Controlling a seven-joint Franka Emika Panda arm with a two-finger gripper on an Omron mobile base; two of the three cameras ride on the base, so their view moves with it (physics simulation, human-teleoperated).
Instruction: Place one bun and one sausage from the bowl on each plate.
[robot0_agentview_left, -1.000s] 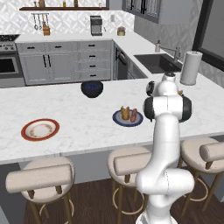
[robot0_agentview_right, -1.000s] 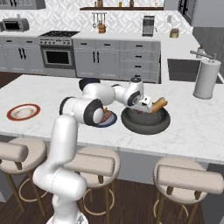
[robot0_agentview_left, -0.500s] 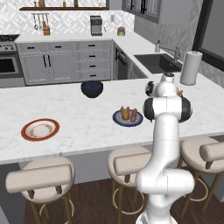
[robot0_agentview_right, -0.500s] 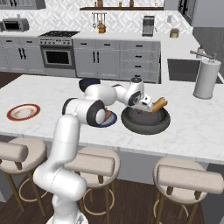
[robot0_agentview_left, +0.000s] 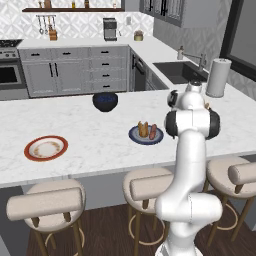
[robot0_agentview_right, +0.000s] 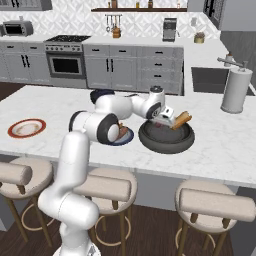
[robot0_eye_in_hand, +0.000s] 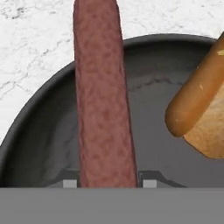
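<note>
On your worktop (robot0_agentview_right: 45, 100), reading left to right in the right base view, you have one plate (robot0_agentview_right: 26, 128) far left, a second plate (robot0_agentview_right: 123, 136) near the middle carrying a bun (robot0_agentview_left: 143, 129) and a sausage (robot0_agentview_left: 153, 132), and the wide bowl (robot0_agentview_right: 166, 138) just right of it. A smaller bowl (robot0_agentview_left: 105, 101) sits behind the second plate. In the wide bowl you find another sausage (robot0_eye_in_hand: 103, 100) lying between the jaws, with a bun (robot0_eye_in_hand: 201, 103) to its right in the hand view; a paper towel roll (robot0_agentview_right: 235, 90) stands behind and right, stools (robot0_agentview_right: 102, 188) in front.
</note>
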